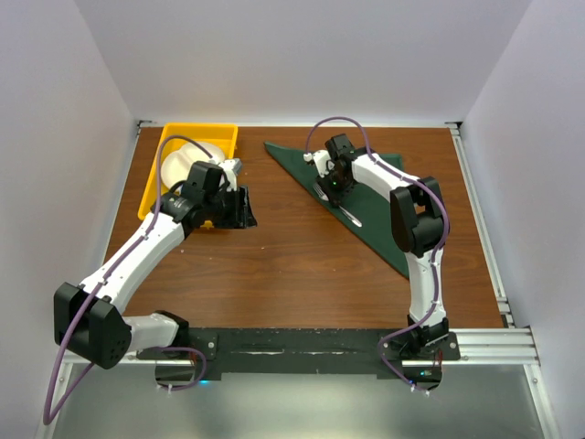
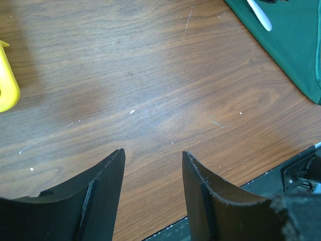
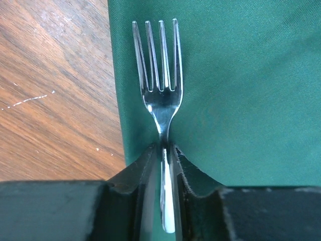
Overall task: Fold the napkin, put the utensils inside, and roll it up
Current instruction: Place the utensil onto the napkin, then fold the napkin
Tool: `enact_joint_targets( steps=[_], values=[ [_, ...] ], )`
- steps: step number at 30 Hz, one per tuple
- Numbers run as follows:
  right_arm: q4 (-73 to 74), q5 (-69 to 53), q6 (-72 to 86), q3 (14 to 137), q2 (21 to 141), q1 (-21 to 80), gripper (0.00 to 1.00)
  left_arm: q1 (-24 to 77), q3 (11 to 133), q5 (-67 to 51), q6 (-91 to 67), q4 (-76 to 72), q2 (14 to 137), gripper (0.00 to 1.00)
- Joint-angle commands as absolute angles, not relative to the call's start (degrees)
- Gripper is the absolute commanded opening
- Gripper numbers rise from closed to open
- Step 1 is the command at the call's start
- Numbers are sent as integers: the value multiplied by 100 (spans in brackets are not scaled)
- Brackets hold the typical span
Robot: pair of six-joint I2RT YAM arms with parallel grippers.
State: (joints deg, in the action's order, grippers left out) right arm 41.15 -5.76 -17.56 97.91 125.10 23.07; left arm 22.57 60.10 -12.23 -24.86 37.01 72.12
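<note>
The dark green napkin [image 1: 384, 233] lies folded into a triangle at the right back of the table. A silver fork [image 3: 160, 90] rests flat on the napkin [image 3: 251, 90] near its folded edge. My right gripper [image 3: 163, 148] straddles the fork's handle, its jaws a sliver apart with thin gaps on both sides. The fork's pale handle [image 2: 261, 15] shows on the napkin [image 2: 291, 45]. My left gripper [image 2: 153, 153] hovers open over bare wood, holding nothing.
A yellow tray [image 1: 174, 137] at the back left holds a white plate [image 1: 183, 163]; its corner [image 2: 7, 85] shows left of my left gripper [image 1: 245, 208]. Brown table wood [image 3: 50, 100] lies left of the napkin's edge. White walls enclose three sides.
</note>
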Motion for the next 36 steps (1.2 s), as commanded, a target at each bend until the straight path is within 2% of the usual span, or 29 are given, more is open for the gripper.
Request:
enact_joint_targets(
  steps=[1, 7, 12, 14, 16, 19, 23, 28, 33, 36],
  values=[
    [4061, -624, -1714, 9870, 12559, 2276, 24, 2250, 6091, -1336, -2391, 3595, 7137, 54],
    [4183, -650, -1627, 10019, 12525, 2285, 28, 2250, 6021, -1310, -2417, 3612, 7066, 54],
    [4561, -378, -1144, 10423, 12191, 2294, 37, 2250, 5950, -1371, -2487, 3385, 7022, 55],
    [4579, -99, -504, 10424, 11859, 2285, 41, 2250, 5968, -1310, -2540, 3209, 7031, 56],
    [4535, -9, 328, 10293, 11585, 2285, 47, 2250, 6064, -1073, -2663, 2928, 7084, 62],
    [4578, 132, 1227, 9976, 11093, 2285, 47, 2250, 6266, -678, -2952, 2392, 7364, 62],
    [4817, -298, 1888, 9495, 10697, 2285, 45, 2276, 6775, -151, -3409, 1785, 8389, 61],
    [3894, -1064, 2294, 8193, 9547, 2294, 43, 2347, 8418, 1229, -4077, 2329, 9947, 58],
    [3955, -1011, 2364, 7673, 8825, 2294, 48, 2391, 9576, 2090, -4412, 1994, 11336, 63],
    [4183, -967, 2285, 7498, 8596, 2294, 50, 2382, 10228, 2163, -4439, 1761, 12083, 66]
  ],
)
